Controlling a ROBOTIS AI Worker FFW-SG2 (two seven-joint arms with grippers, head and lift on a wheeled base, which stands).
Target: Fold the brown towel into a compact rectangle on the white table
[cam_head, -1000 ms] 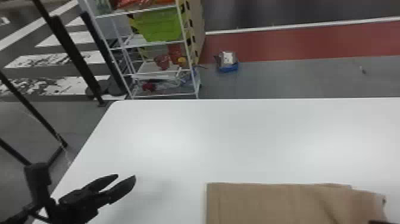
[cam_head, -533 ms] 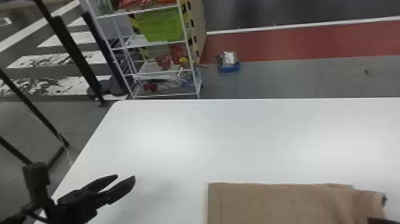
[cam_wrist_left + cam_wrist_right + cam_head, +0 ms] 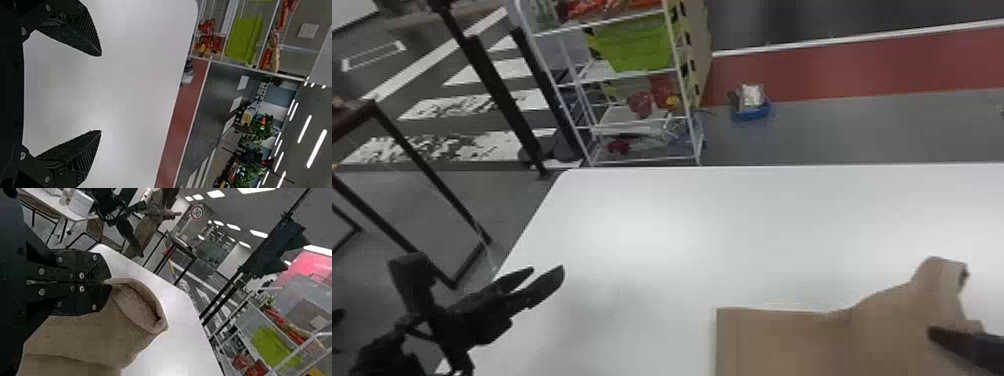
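The right black two-fingered gripper [image 3: 109, 282], pinching the brown cloth towel [image 3: 782, 342], has just lifted its right end off the flat white desk [image 3: 657, 235], probably beginning a fold, while the open left black gripper [image 3: 101, 93] waits.

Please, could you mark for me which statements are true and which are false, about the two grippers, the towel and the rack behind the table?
1. The right gripper is shut on the brown towel. True.
2. The left gripper holds the towel too. False: its fingers are apart with nothing between them.
3. The towel lies completely flat. False: part of it is raised at the right gripper.
4. A green container sits on the rack. True.
5. The table is black. False: it is white.
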